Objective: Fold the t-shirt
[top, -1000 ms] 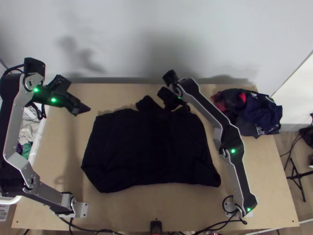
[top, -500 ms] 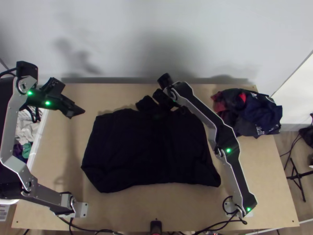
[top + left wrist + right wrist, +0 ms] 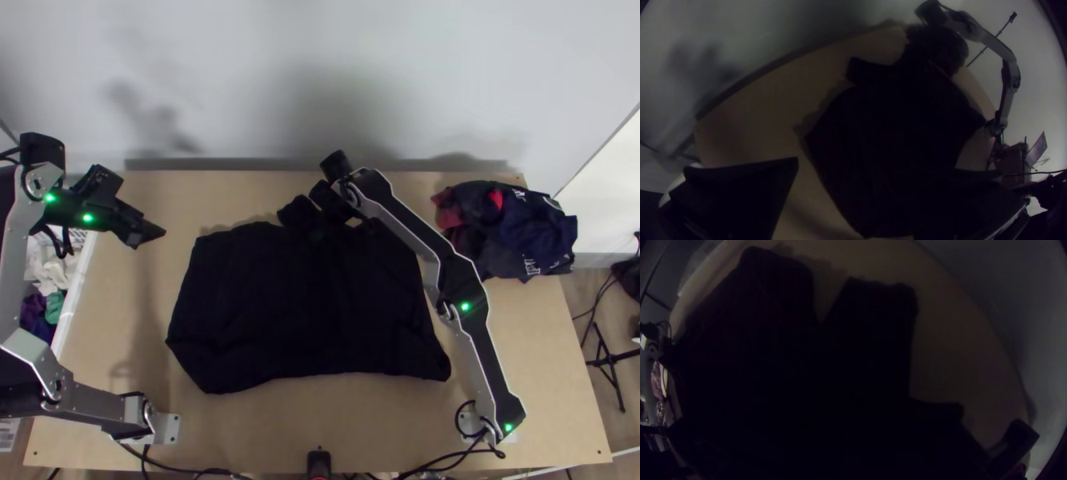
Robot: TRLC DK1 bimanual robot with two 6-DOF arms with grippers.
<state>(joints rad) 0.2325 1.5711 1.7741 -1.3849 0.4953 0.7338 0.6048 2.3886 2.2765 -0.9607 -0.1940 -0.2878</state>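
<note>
A black t-shirt [image 3: 304, 312] lies broad and mostly flat mid-table, with a short piece standing out at its far edge. My left gripper [image 3: 150, 232] is beyond the shirt's left side, apart from it and empty. In the left wrist view that gripper [image 3: 875, 166] is open, one finger over bare wood and the other against the dark shirt [image 3: 889, 124]. Over the shirt's far edge, right of the short piece, is my right gripper [image 3: 332, 202]; its tip is hidden. Dark shirt cloth [image 3: 773, 351] spreads across the right wrist view, whose lower part is too dark to read.
A heap of dark, navy and red clothes [image 3: 520, 232] rests at the table's far right corner. At the left edge stands a white basket [image 3: 74, 300] holding white, purple and green cloth. Bare tabletop [image 3: 128, 320] shows left of the shirt, and a wall rises behind.
My left gripper has moved left and slightly toward the near edge, farther from the shirt. The right arm has shifted a little to the left. The shirt looks unchanged.
</note>
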